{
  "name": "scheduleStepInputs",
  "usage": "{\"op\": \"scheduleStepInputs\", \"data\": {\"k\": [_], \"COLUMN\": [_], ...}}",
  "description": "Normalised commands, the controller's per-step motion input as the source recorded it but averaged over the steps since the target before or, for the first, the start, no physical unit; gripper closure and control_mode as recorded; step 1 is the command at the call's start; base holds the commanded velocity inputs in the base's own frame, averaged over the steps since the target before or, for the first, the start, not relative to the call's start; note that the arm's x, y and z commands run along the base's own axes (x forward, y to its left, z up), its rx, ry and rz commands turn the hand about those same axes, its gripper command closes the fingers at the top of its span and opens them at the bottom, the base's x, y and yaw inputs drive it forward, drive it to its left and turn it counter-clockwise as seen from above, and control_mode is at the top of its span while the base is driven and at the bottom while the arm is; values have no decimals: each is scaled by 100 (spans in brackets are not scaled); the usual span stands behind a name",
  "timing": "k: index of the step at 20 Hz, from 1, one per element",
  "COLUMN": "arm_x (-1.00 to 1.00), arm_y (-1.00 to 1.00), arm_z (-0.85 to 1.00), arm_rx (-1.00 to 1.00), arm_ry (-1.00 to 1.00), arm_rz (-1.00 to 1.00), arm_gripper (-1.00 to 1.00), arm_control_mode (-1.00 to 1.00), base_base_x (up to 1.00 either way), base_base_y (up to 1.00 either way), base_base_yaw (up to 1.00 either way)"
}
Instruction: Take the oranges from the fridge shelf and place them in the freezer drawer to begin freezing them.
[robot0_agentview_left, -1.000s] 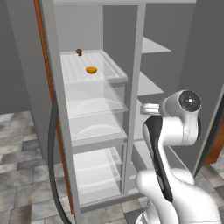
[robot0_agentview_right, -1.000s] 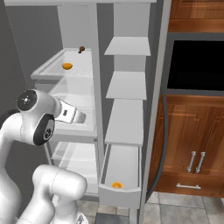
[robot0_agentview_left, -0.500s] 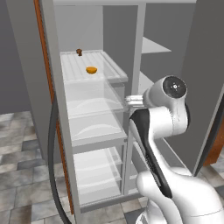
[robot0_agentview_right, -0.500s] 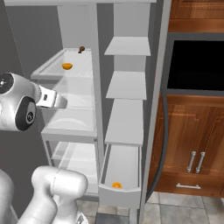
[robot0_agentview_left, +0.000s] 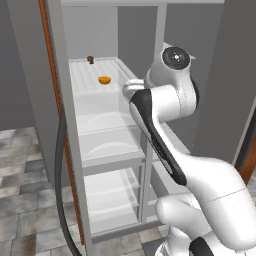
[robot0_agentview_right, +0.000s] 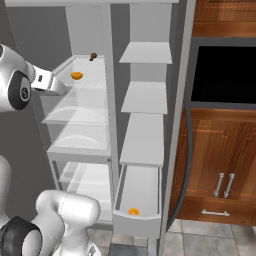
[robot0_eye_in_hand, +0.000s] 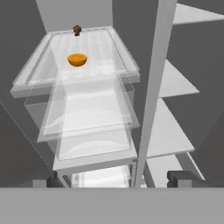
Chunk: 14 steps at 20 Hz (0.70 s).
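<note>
Gripper (robot0_eye_in_hand: 113, 178) spread wide before shelf orange (robot0_eye_in_hand: 77, 60); second orange (robot0_agentview_right: 133, 211) in freezer drawer (robot0_agentview_right: 136, 224), right base view.

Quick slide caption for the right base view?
One orange on the ribbed fridge shelf, another orange in the open freezer drawer.

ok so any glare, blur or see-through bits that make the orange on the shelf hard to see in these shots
Left base view: flat even light, orange crisp on the fridge shelf. Right base view: orange in plain view, its colour strong. Hand view: sharp, orange clear, though the stacked see-through bins below overlap confusingly.
</note>
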Motion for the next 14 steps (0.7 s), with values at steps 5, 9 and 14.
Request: {"op": "scheduleStepInputs", "data": {"k": [5,9,14], "arm_x": [39,79,56], "arm_y": [12,4,13], "arm_z": [-44,-15,-2], "arm_rx": [1,0,0], "arm_ry": [-4,0,0], "arm_rz": [10,0,-1], "arm_gripper": [-100,-100,-100], "arm_control_mode": [-100,-100,-100], "base_base_x": [0,0,0], "base_base_y": [0,0,0], "base_base_yaw": [0,0,0]}}
